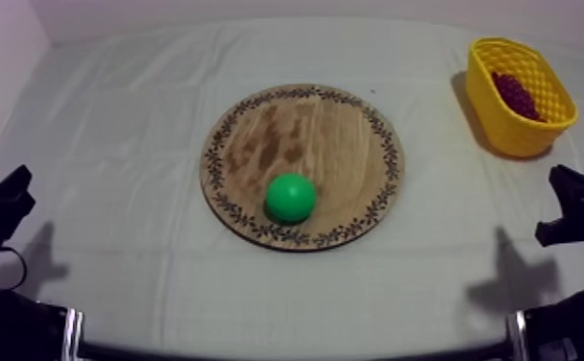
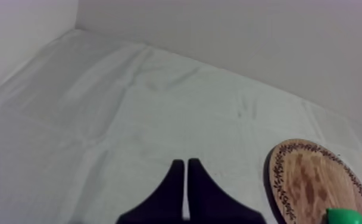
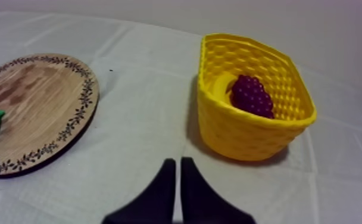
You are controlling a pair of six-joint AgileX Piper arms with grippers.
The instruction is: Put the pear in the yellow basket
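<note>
Pear [image 1: 290, 198] is lying on the board [image 1: 315, 130], on the part nearest my side, just inside the patterned rim. Both my grippers are sitting raised above the cloth [image 1: 113, 144]. The left gripper [image 2: 185, 164] is at one side and the right gripper [image 3: 178, 162] at the other. Each is holding its jaws together as a narrow wedge, gripping nothing, and neither is touching the board.

From above, the pear is sitting about midway between the two grippers, so reach alone is not favouring either. What is deciding it, I am judging, is the basket [image 1: 507, 130]. It is standing at the far right of the cloth, well apart from the board, with grapes [image 1: 515, 94] lying in it. That is making the right gripper the likelier one to go, reaching forward and to its left for the pear, then carrying it back out toward the basket.

As for the long axis, from above the pear is showing nearly round. From the right wrist a small tip is pointing toward the basket's side, but most of the fruit is cut off there, so I am not calling the axis firmly. The jaws will be needing to open wide before coming down.
</note>
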